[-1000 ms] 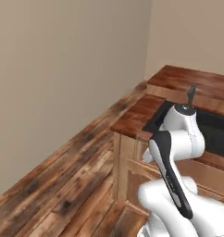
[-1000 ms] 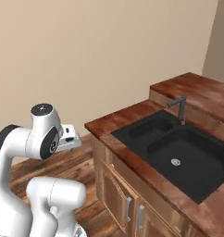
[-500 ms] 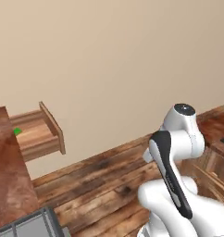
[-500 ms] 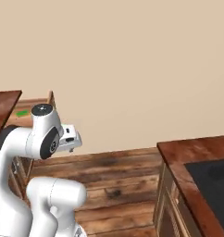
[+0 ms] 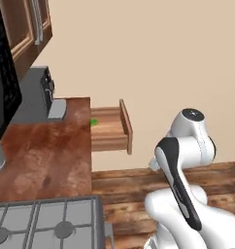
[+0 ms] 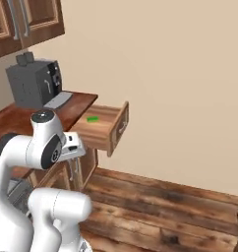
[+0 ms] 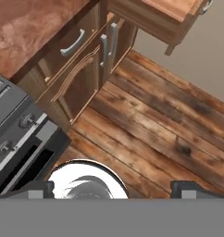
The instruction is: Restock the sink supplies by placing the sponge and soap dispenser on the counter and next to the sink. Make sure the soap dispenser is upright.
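We see one plank wood floor (image 6: 155, 211) running along a plain beige wall (image 6: 180, 83). One reddish-brown counter (image 5: 46, 151) stands against that wall, with lighter wooden cabinet doors (image 7: 86, 69) below it carrying silver handles. One gas cooktop (image 5: 41, 223) with grey grates is set into the counter's near edge, and in the hand view its knobbed oven front (image 7: 16, 139) shows below. Dark upper cabinets (image 6: 22, 24) hang above the counter's far end.

One white robot arm (image 5: 187, 165) rises in the foreground. One grey coffee machine (image 6: 35, 81) sits at the counter's far corner by the wall; we can read no writing or brand on it.

One drawer (image 6: 104, 125) stands pulled out from the counter's end, with a silver handle on its front. One sponge (image 6: 92, 118), small, flat and bright green, lies on the drawer's floor near the back, well apart from the arm.

The hand (image 7: 109, 189) hangs over the floor, its two fingertips (image 7: 33, 189) spread as wide as they go, with nothing between them.
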